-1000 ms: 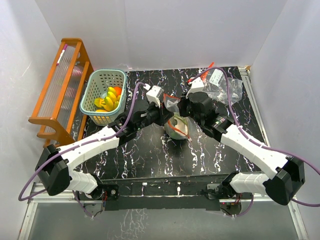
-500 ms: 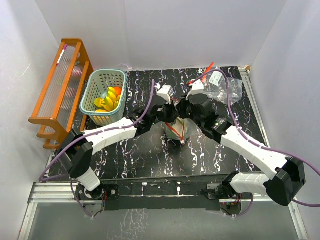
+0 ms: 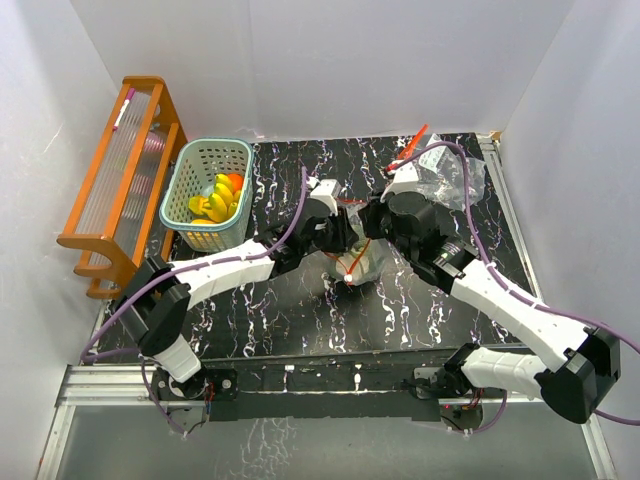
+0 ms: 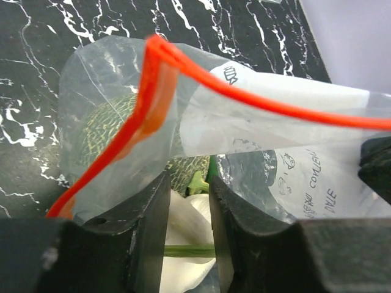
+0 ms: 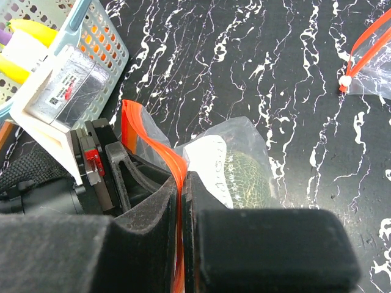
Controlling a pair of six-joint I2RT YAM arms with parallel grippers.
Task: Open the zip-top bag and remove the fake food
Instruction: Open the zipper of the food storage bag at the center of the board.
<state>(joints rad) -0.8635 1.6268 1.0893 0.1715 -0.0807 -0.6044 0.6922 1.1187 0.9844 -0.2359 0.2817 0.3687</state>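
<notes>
Black marbled tabletop (image 3: 300, 320) under white walls, with both arms meeting at its centre over the zip-top bag (image 4: 293, 165). The right gripper (image 5: 182, 180) is clamped on the bag's red zip strip (image 4: 146, 104), its jaws all but touching with the strip between them. This hold judgedly lifts one lip so that the mouth gapes toward the other arm. The left gripper (image 4: 189, 183) sits at that mouth with its jaws a narrow gap apart. A pale piece (image 4: 183, 244) with a green stem shows in the gap, but whether the jaws bear on it or on the film cannot be told. Just beyond the left gripper's fingertips, inside the bag, lies a netted green melon (image 5: 244, 174), so part of the fake food is not yet out. The banana bunch (image 3: 215, 200) and orange (image 3: 234, 181) lie in the teal basket (image 3: 180, 190), well off to the left gripper's outer side. A second bag (image 3: 445, 165) lies beyond the right gripper. One second earlier the left gripper was already over the bag, but higher; it has since come down at the mouth, while the right gripper has stayed at the strip.
</notes>
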